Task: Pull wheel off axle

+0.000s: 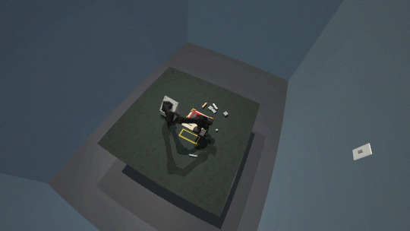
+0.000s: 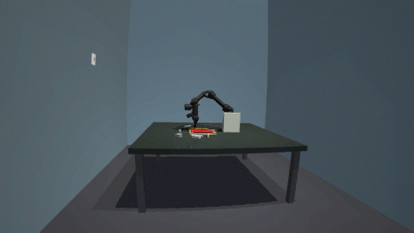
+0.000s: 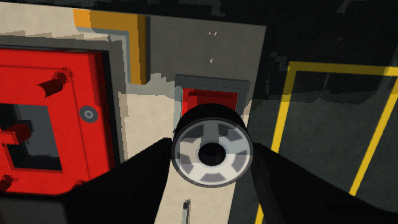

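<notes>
My gripper (image 3: pixel 211 148) (image 2: pixel 195 126) points down and is shut on the wheel. The wheel (image 3: pixel 195 173) has a dark rim and a pale spoked face with a round black hole in its middle. It sits between the two fingers, over the beige board (image 3: pixel 145 115) (image 1: pixel 186 124). A red recess in a grey frame shows just behind the wheel. The axle is not clearly visible, so I cannot tell whether it is still in the hub. The marked area, a yellow outline (image 3: pixel 283 115) (image 1: pixel 188 140), lies on the table beside the board, right of the wheel in the wrist view.
A red plate (image 3: pixel 82 150) with upright pegs and an orange bracket (image 3: pixel 137 50) are on the board. Loose pieces, such as an orange one (image 1: pixel 204 105) and a grey one (image 1: pixel 225 113), lie beyond it. A pale piece (image 1: pixel 193 155) lies past the yellow outline.
</notes>
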Motion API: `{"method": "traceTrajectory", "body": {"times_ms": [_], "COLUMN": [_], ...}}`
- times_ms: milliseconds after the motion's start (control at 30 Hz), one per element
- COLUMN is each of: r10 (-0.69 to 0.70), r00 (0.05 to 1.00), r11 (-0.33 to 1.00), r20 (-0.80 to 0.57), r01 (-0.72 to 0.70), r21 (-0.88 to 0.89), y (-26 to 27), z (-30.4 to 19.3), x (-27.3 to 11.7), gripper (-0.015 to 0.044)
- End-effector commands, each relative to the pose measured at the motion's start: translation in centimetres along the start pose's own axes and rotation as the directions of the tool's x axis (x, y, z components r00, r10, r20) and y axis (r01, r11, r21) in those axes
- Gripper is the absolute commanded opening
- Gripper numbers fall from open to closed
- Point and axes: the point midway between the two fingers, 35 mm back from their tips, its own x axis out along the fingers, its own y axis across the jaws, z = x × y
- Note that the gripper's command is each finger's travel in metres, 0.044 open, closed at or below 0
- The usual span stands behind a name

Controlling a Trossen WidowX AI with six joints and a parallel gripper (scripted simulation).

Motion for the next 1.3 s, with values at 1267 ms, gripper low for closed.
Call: {"method": "traceTrajectory", "body": {"times_ms": [1267], "r10": [-0.005], "r00": [1.000], "r11": [1.000], "r20": [0.027], "r01": [0.005], "r21": [-0.021], "y": [-0.9], "z": [-0.6], "x": [-5.1], "gripper": [0.0000]}}
